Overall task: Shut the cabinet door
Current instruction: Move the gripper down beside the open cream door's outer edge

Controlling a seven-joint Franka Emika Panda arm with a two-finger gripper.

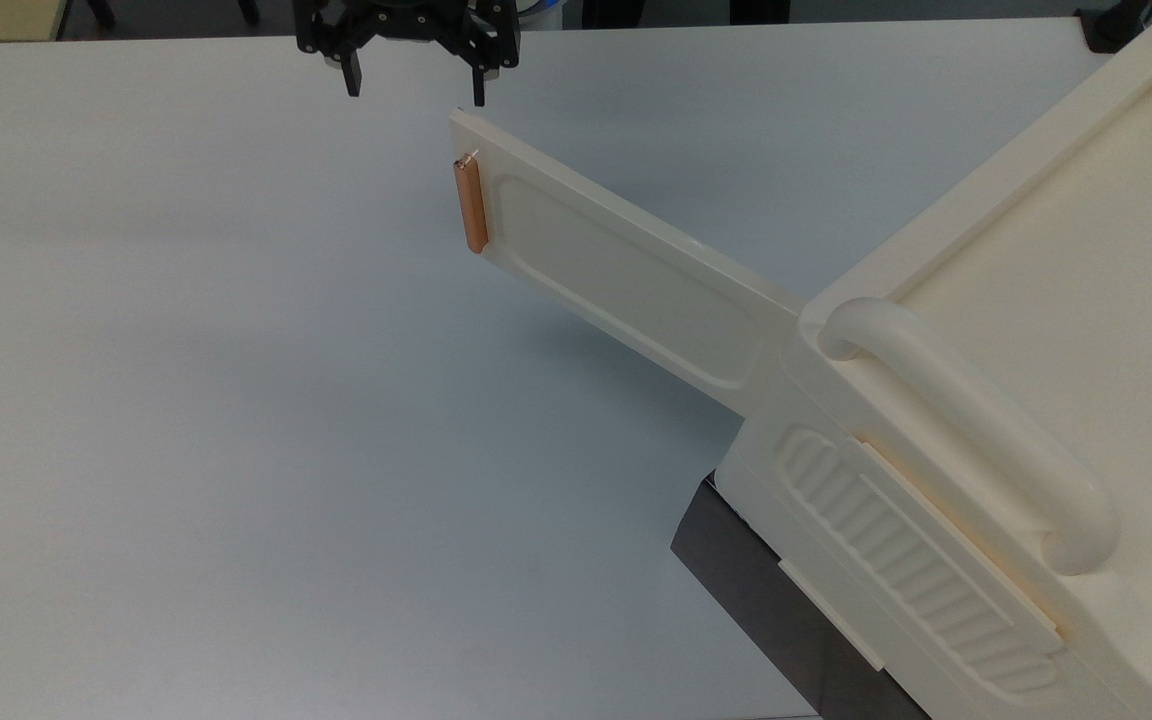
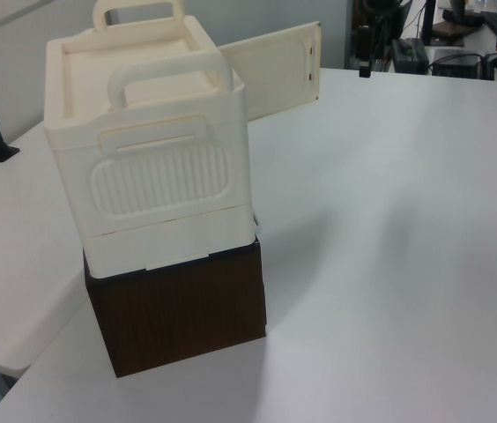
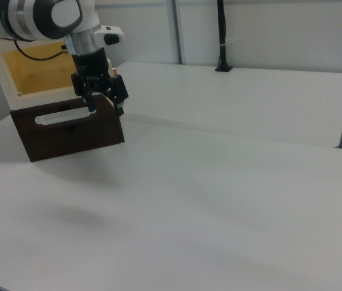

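Cabinet (image 1: 1056,330): lg cream plastic box, at the top view's right, standing on a dark brown base (image 2: 178,313). Base rests on the desk (image 1: 236,400).
Carry handle (image 1: 976,420): thick curved cream tube on cabinet's upper face, nr the edge above the ribbed panel.
Ribbed panel (image 2: 162,181): cream, vertical ridges, on cabinet side facing the left view's camera.
Cabinet door (image 1: 616,270): long flat cream panel w/ recessed rounded-rect face. Swung wide open, stands out from cabinet corner toward the top view's upper left, hinged end at cabinet, free end well away from it. In the left view it projects behind the cabinet to the left view's right.
Door handle (image 1: 472,205): small copper-orange bar, upright along door's free end.
Interior (image 3: 37,70): yellowish, seen through open front in the right view.
Gripper (image 1: 414,88): black, on white arm, at the top view's upper edge. Jaws released, spread apart, holding nothing; two fingertips point down, one just above door's free-end corner, not clearly touching. In the right view it hangs in front of the dark base.
Desk: white, plain surface, spans all views.
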